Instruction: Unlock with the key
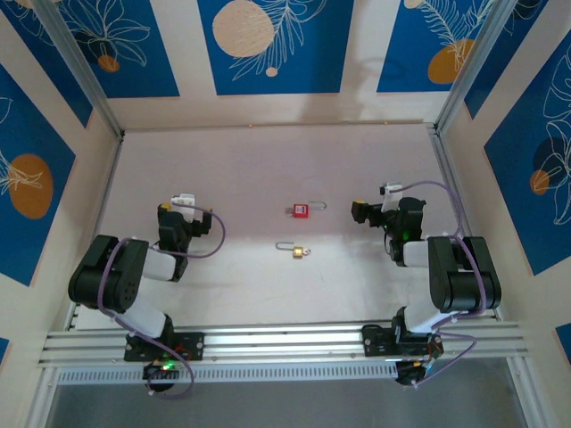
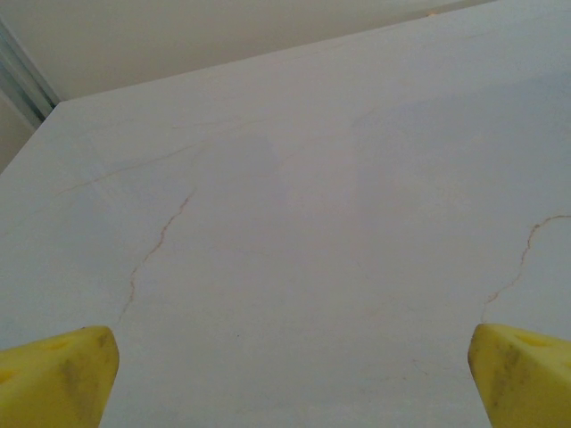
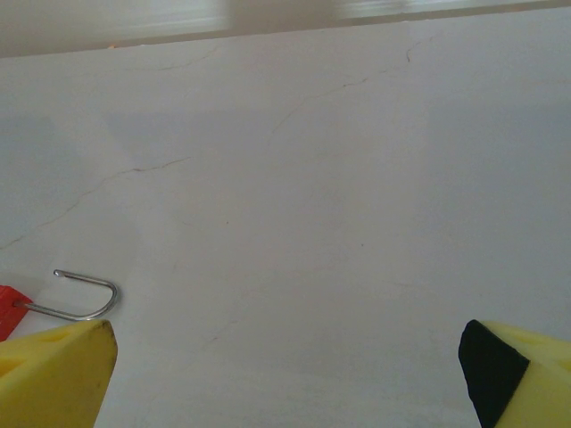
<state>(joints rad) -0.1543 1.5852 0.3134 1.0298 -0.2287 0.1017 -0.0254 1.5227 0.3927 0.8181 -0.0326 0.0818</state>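
Observation:
The red-bodied padlock (image 1: 302, 210) lies flat near the middle of the table, its silver shackle (image 1: 318, 207) pointing right. A second padlock, a small brass one with a thin shackle stretching left, lies just in front of the red padlock. My left gripper (image 1: 169, 217) hangs over the left side of the table, well left of both. My right gripper (image 1: 364, 211) is level with the padlock, a short way to its right. In the right wrist view, the shackle (image 3: 85, 299) and a red corner of the padlock (image 3: 7, 310) sit by the left yellow fingertip (image 3: 62, 370). Both grippers (image 2: 285, 361) (image 3: 285, 361) stand open with nothing between the fingers.
The white table (image 1: 268, 160) has thin cracks and is walled on three sides by blue and cream panels. An aluminium rail (image 1: 285, 343) with both arm bases runs along the near edge. Bare tabletop surrounds the two padlocks.

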